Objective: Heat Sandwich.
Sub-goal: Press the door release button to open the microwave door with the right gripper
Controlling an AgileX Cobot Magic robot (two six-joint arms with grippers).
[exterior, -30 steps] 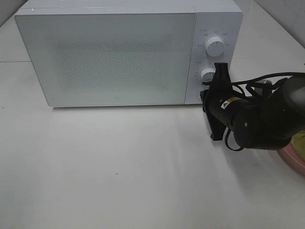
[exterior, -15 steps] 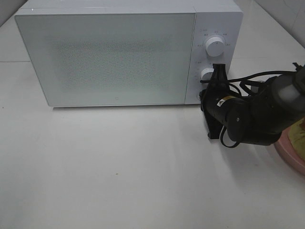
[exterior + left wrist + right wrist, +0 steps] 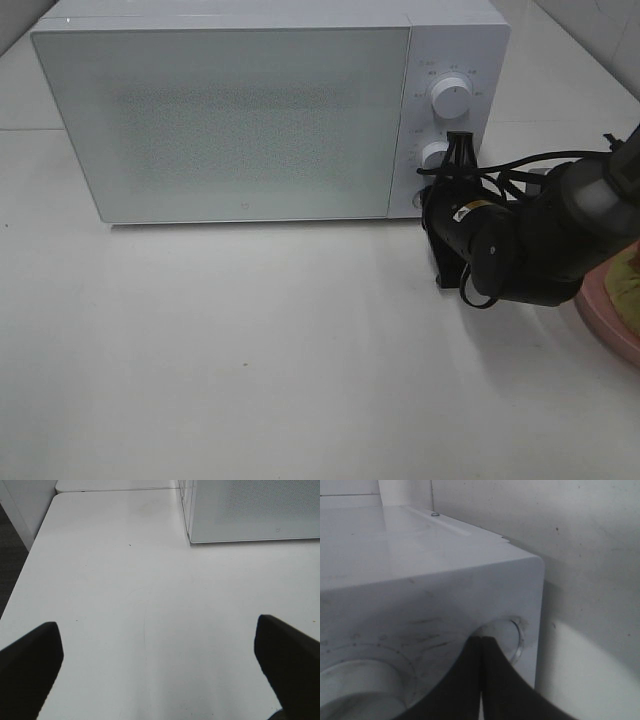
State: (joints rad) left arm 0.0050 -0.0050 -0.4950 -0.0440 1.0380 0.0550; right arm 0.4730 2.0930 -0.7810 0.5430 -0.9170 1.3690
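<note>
The white microwave (image 3: 230,120) stands at the back with its door closed. My right gripper (image 3: 428,200) is shut and empty. Its tips press against the lower part of the control panel, at a small round button (image 3: 504,639) below the two knobs (image 3: 450,98). In the right wrist view the closed fingers (image 3: 470,680) meet right at that button. The olive sandwich (image 3: 630,290) lies on a pink plate (image 3: 605,330) at the right edge, mostly hidden by the right arm. My left gripper (image 3: 160,680) is open and empty above bare table, left of the microwave (image 3: 250,510).
The right arm's black body and cables (image 3: 540,240) lie between the microwave and the plate. The white table (image 3: 250,350) stretches in front of the microwave. The table's left edge (image 3: 30,545) shows in the left wrist view.
The right gripper has moved slightly left, closer to the lower control panel. The arm is still over the plate, so little of the sandwich shows. The microwave door stays closed.
</note>
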